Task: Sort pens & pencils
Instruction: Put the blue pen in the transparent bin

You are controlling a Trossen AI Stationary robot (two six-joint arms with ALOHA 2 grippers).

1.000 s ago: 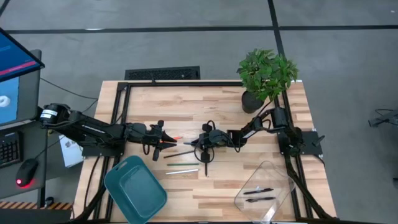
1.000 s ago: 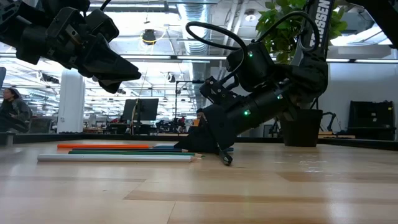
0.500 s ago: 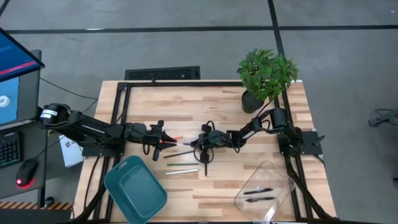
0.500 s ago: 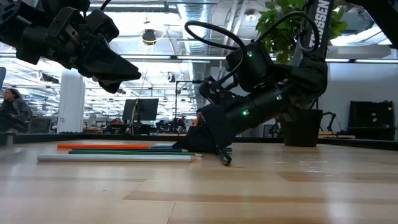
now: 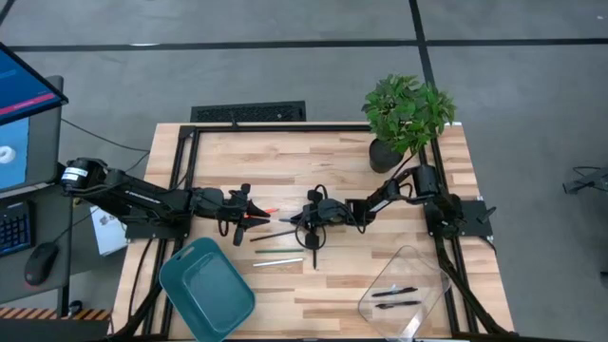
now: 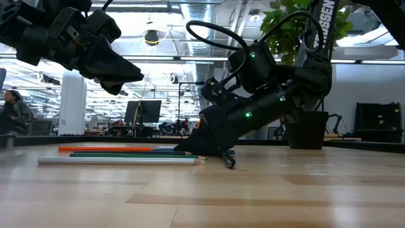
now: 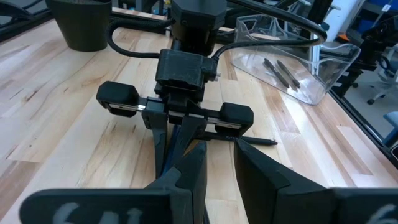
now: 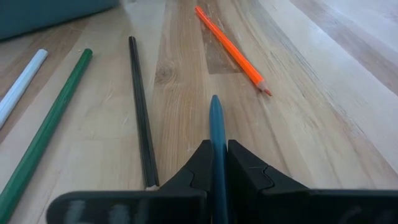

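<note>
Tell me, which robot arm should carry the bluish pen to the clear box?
Probably the right. Its gripper is shut on the bluish pen, and the clear box lies on its side. The left gripper hovers empty near the orange pencil.

Grey floor crossed by dark seam lines surrounds the light wood table. Monitor, keyboard and mouse sit on a desk at its left side. Low view: open hall behind, bright ceiling lights, white column, a person seated far off.
</note>
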